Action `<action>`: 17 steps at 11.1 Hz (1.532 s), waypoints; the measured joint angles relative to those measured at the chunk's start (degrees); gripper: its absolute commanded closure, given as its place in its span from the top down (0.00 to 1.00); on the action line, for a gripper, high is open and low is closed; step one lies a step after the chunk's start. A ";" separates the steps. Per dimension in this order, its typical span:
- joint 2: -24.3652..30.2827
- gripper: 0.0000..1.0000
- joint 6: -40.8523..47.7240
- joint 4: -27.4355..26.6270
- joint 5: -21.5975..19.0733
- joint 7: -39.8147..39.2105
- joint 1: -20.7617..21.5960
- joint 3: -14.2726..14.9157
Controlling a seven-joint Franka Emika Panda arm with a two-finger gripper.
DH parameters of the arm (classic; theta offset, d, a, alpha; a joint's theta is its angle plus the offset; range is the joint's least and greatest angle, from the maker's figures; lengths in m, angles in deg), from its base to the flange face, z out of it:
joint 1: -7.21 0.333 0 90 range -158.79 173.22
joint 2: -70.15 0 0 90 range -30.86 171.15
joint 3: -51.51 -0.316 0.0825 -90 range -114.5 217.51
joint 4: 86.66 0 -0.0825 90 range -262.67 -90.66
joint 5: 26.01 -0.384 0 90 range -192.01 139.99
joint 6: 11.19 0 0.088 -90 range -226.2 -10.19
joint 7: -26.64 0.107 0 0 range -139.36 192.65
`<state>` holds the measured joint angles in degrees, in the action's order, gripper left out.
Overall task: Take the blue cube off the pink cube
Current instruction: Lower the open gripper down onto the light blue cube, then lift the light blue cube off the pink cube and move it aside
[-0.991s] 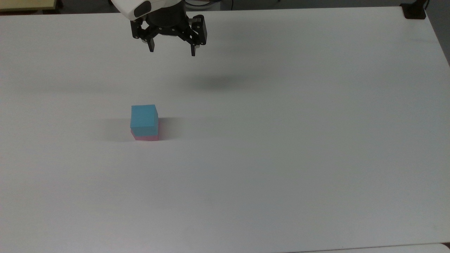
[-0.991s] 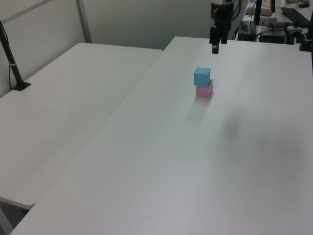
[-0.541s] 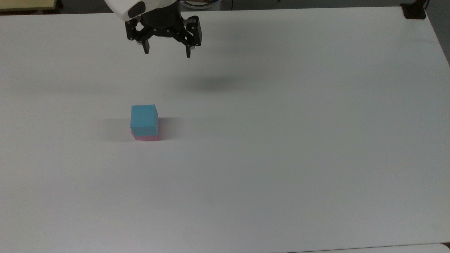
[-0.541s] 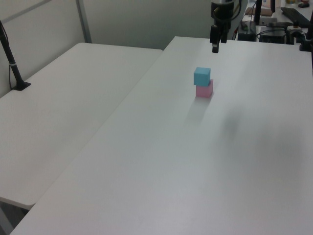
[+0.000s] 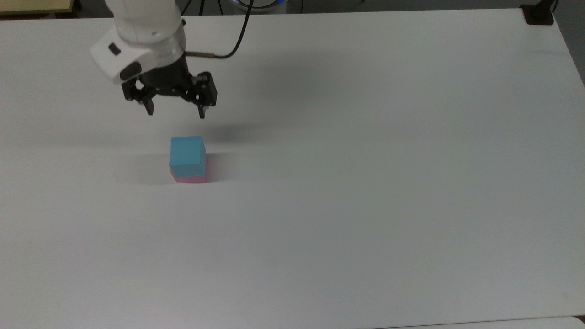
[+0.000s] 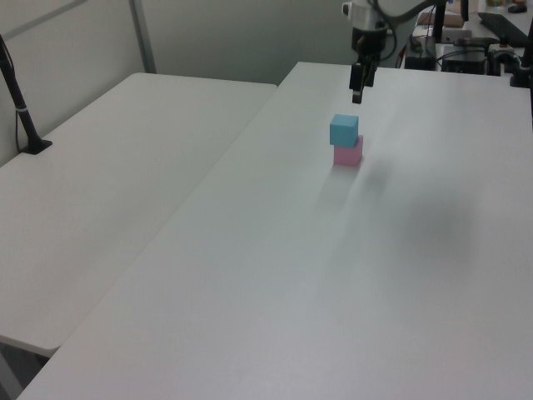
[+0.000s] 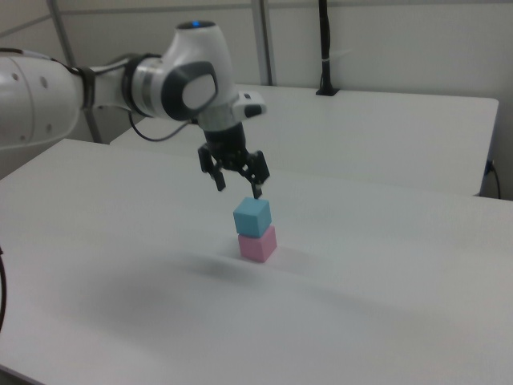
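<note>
The light-blue cube (image 5: 187, 152) rests squarely on top of the pink cube (image 5: 191, 179) on the white table (image 5: 365, 183). The same stack stands in the left view, blue cube (image 6: 344, 130) over pink cube (image 6: 348, 154), and in the right view, blue cube (image 7: 252, 216) over pink cube (image 7: 257, 244). My gripper (image 5: 176, 111) hangs open in the air, just behind and above the stack, with nothing between its fingers. It also appears in the left view as the gripper (image 6: 356, 90) and in the right view as the gripper (image 7: 239, 189), a short gap above the blue cube.
A second white table (image 6: 100, 208) adjoins at the left view's left, with a black pole (image 6: 21, 112) on it. A black clamp (image 5: 538, 13) sits at the top view's far right corner. A cable (image 5: 237, 36) trails from the arm.
The gripper has swung from the table's far edge toward the stack, moving left and down in the top view, and stays open. The cubes have not moved.
</note>
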<state>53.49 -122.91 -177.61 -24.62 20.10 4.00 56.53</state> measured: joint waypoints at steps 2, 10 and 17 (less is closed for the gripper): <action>-3.80 1.00 -3.02 -0.04 1.03 -0.04 -0.25 -0.01; -7.41 0.23 -7.50 0.02 1.28 -0.04 0.33 -0.62; -6.74 0.44 -6.87 0.39 1.28 4.97 6.77 -2.10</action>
<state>46.75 -129.78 -177.22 -23.34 25.07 10.77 54.42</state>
